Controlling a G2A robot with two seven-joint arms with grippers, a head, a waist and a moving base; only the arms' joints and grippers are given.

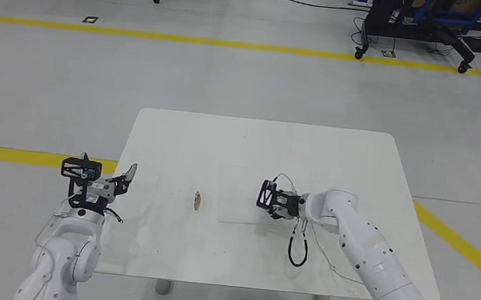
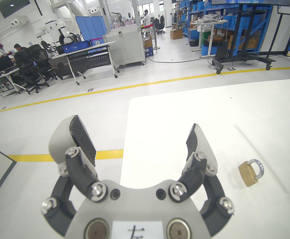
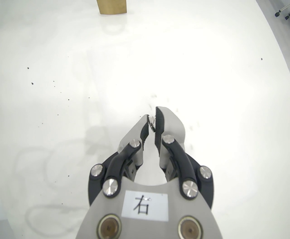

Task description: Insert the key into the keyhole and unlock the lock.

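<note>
Key (image 3: 151, 123) in pincer (image 3: 152, 117), padlock (image 1: 196, 200) on table (image 1: 309, 157), yellow-lined floor (image 1: 231, 71)

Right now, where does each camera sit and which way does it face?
Top view: above the arms, looking down on the table; left gripper and right gripper flank the lock.
Left wrist view: on the left arm, facing across the table into the room; open left gripper shows.
Right wrist view: on the right arm, angled down at the table; right gripper holds the key.
Shared: all three show the lock.
</note>
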